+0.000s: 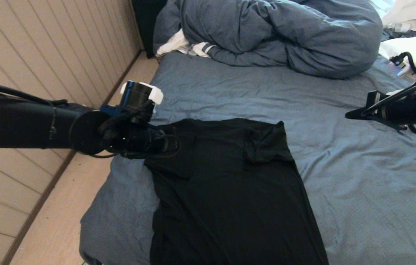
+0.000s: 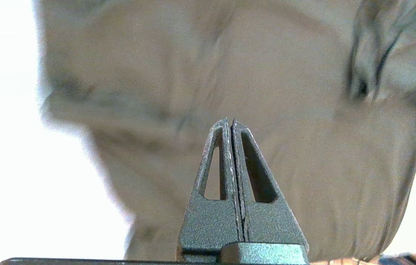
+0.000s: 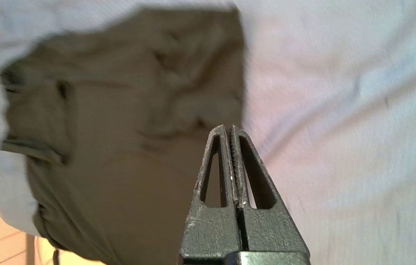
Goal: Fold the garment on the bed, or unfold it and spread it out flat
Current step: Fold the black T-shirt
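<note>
Left arm reaching in level from the left edge of the bed [image 1: 359,176], forearm roughly horizontal, wrist ending over the garment's [image 1: 230,191] near-left upper corner. Left pincer [image 1: 169,141] hard to separate from the black fabric in head view; in left wrist view pincer [image 2: 232,123] fully closed, fingers [image 2: 215,173] pressed flat together w/ no gap, nothing caught between the tips. Fabric seen beyond the tips, not pinched; whether tips touch it can't be told.

Right arm coming in from the right side, held above the sheet near the bed's right edge, well apart from the garment. Right pincer [image 1: 353,115] pointing toward the bed's middle; in right wrist view pincer [image 3: 229,129] likewise closed tight, fingers [image 3: 213,173] together, empty, hovering w/ bare sheet and the garment's edge beyond.

Garment: black T-shirt, plain side up, lying spread on the front-left part of the bed, running from about mid-bed down to the front edge and out of frame. Mostly flat; a folded-over flap w/ creases at the upper right corner, a smaller fold at the upper left by the left wrist. Left side close to the bed's left edge, wide bare sheet to its right.

Bunched blue-grey duvet [image 1: 278,33] across the far end of the bed, white striped cloth [image 1: 186,46] tucked at its left, white pillow [image 1: 406,48] at the far right corner.
</note>
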Robot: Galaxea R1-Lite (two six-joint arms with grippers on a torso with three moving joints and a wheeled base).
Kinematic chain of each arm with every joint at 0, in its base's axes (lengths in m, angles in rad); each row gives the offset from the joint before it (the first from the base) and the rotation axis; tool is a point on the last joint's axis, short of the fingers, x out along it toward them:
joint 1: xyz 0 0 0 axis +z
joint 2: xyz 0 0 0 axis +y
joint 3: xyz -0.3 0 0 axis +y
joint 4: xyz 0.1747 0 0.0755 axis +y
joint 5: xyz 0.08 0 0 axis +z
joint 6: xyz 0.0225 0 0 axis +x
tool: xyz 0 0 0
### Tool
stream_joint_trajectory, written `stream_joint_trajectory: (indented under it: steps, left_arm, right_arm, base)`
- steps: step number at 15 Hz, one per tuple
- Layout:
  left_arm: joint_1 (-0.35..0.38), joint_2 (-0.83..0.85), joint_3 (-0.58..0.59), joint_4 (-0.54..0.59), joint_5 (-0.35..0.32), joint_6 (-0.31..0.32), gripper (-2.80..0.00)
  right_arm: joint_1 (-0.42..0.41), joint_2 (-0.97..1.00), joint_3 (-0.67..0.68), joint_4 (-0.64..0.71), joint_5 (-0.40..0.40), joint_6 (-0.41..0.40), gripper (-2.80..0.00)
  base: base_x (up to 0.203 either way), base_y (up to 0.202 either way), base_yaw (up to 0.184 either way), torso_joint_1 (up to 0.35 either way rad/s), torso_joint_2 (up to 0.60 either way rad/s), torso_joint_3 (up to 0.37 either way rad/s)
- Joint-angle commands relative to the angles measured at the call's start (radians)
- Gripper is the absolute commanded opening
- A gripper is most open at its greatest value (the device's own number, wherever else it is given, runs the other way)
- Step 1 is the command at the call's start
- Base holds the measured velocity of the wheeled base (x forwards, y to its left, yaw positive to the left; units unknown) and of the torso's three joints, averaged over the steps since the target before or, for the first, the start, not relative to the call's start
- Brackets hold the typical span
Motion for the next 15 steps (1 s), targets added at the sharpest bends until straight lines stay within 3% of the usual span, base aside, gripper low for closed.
stream_joint_trajectory:
  steps: [1,3,9,12,15]
  left_arm:
    - [0.004,-0.106,0.107,-0.006,0.0,-0.004,-2.8]
    - [0.015,-0.159,0.223,-0.072,-0.01,-0.006,-2.8]
    - [0.039,-0.22,0.489,-0.179,-0.145,-0.028,-2.8]
    - [0.066,-0.15,0.467,-0.325,-0.161,-0.024,-2.8]
    - [0.113,-0.021,0.305,-0.323,-0.158,-0.017,-2.8]
  right_arm:
    - [-0.016,-0.008,0.065,0.002,0.002,0.001,-2.8]
    - [-0.026,-0.013,0.137,0.003,0.002,0.002,-2.8]
    - [-0.026,0.005,0.346,-0.003,0.002,-0.045,-2.8]
    - [-0.028,0.059,0.305,-0.015,0.028,-0.053,-2.8]
    - [-0.025,0.15,0.208,-0.025,0.034,-0.055,-2.8]
  base:
    - [0.0,0.0,0.0,0.0,0.0,0.0]
    - [0.0,0.0,0.0,0.0,0.0,0.0]
    - [0.0,0.0,0.0,0.0,0.0,0.0]
    - [0.0,0.0,0.0,0.0,0.0,0.0]
    - [0.0,0.0,0.0,0.0,0.0,0.0]
